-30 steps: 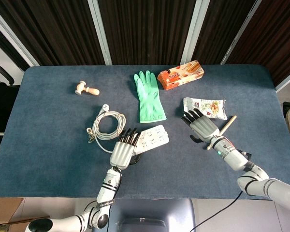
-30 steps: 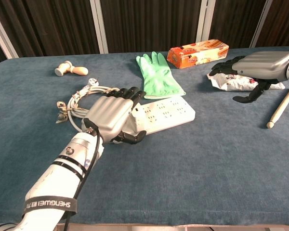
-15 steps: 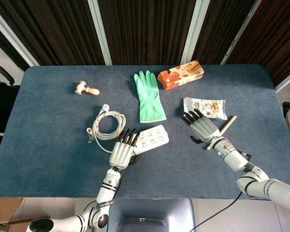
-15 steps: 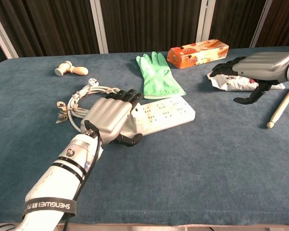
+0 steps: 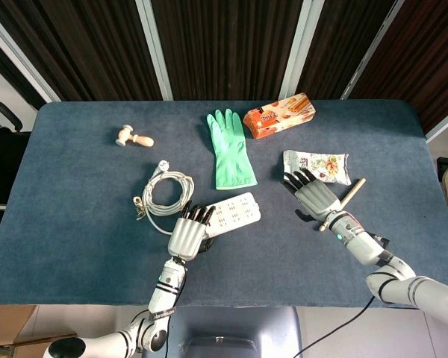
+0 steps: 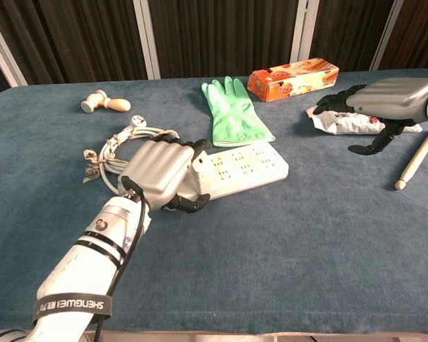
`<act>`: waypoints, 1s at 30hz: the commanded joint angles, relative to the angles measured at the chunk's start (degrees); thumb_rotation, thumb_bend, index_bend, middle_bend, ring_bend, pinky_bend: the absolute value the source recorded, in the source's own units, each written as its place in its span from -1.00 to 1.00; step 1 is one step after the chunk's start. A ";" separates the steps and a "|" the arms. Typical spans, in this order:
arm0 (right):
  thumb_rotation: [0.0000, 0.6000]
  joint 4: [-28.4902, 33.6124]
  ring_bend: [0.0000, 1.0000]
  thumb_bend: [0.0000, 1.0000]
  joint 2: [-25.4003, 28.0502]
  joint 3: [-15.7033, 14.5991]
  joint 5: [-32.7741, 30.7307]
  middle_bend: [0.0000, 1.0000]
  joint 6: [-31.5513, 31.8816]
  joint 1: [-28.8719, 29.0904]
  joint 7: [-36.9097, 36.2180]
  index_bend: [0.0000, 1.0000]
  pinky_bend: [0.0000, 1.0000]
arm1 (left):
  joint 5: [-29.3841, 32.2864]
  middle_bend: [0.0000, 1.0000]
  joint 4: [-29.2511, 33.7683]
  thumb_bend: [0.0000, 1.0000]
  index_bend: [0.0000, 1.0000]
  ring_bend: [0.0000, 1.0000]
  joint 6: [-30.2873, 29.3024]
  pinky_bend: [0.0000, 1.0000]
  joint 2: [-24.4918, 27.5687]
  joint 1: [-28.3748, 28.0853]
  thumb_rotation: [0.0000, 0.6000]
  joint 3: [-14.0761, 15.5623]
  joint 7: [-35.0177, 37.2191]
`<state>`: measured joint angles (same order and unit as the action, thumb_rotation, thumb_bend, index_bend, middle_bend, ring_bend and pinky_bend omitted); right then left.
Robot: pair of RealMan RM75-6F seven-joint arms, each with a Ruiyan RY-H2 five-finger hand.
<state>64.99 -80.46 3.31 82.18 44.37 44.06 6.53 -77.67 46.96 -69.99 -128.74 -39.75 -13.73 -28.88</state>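
Two hands are at work low in the frame. Left hand (image 6: 159, 171) curls over the near end of the power strip (image 6: 241, 168), gripping it; the strip's long axis runs up and right from that hand, at centre. Right hand (image 5: 311, 193) hovers open, fingers spread, just below the snack bag (image 5: 317, 165), a wooden stick (image 5: 343, 201) just beside it

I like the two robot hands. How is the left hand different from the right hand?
The left hand grips the end of the white power strip; the right hand holds nothing. The left hand's fingers curl down; the right hand's are spread, hovering above the snack packet, beside the wooden stick. Both are silver with black fingers.
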 commanded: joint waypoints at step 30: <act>1.00 -2.86 -1.00 0.04 -9.23 1.18 -2.07 -0.92 -0.81 2.55 5.20 -0.89 -1.00 | -0.89 -0.05 7.00 -0.11 -0.16 -0.34 -0.58 -0.66 4.26 1.37 1.00 0.26 6.27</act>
<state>62.37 -89.29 4.24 80.25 43.43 46.43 11.95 -78.55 53.92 -70.54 -124.51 -38.41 -13.43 -22.65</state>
